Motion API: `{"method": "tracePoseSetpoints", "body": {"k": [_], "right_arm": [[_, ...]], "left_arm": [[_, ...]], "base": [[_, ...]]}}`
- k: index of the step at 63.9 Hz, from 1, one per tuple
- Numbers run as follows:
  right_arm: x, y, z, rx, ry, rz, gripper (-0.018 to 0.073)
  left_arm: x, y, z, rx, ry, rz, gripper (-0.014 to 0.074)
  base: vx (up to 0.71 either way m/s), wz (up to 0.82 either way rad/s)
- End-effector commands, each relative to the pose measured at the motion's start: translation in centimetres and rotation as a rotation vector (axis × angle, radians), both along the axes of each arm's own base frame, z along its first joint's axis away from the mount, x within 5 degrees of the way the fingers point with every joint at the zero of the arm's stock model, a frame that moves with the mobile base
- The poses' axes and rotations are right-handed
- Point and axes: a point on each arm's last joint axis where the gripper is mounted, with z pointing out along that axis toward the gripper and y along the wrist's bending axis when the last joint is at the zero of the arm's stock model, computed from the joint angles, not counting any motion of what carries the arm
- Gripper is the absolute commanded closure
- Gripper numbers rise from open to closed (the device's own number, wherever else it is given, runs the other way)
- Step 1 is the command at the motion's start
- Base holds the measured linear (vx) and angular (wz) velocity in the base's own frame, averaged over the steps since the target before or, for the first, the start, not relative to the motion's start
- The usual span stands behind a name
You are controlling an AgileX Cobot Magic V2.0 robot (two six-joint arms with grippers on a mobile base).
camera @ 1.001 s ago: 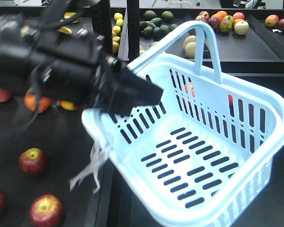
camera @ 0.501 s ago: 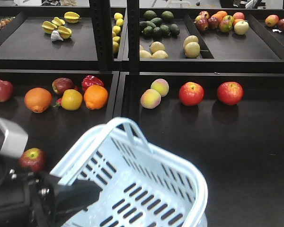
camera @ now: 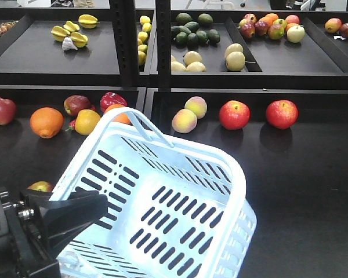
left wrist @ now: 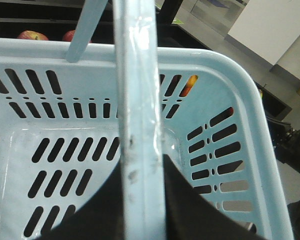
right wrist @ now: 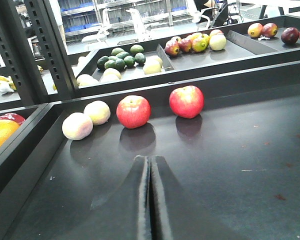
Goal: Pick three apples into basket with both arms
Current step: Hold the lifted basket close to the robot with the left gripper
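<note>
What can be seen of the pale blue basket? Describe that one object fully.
The basket is pale blue, glossy plastic, rectangular with rounded corners, its walls and bottom cut with slots. It has two hoop handles. Clear film wraps one handle, which the left gripper clamps. The basket is empty and tilted, its opening turned toward the front camera, in front of the fruit shelves.

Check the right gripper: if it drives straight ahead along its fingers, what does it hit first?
Probably the left red apple. The right gripper, fingers shut, points across bare tray toward that apple's right edge, close to the gap before the second red apple. Depth is unclear, so it might skim past.
</note>
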Motion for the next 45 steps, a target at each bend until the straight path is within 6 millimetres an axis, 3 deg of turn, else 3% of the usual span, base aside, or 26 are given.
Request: {"method": "tracePoseSetpoints", "body": {"k": [1,45], "right_arm": [[0.04,0.05,0.47,-0.016,-0.072,0.006,0.0564],[0.04,0.05,0.47,-0.016,-0.072,0.006,0.0564]], "left_arm": [[0.11,0.19,1.73,-0.077,-0.040,0.036,0.0604],[-0.04,0.11,1.58,-0.066,-0.026,0.018,0.0604]], "base": [[0.00,0.00],[0.00,0.00]]}}
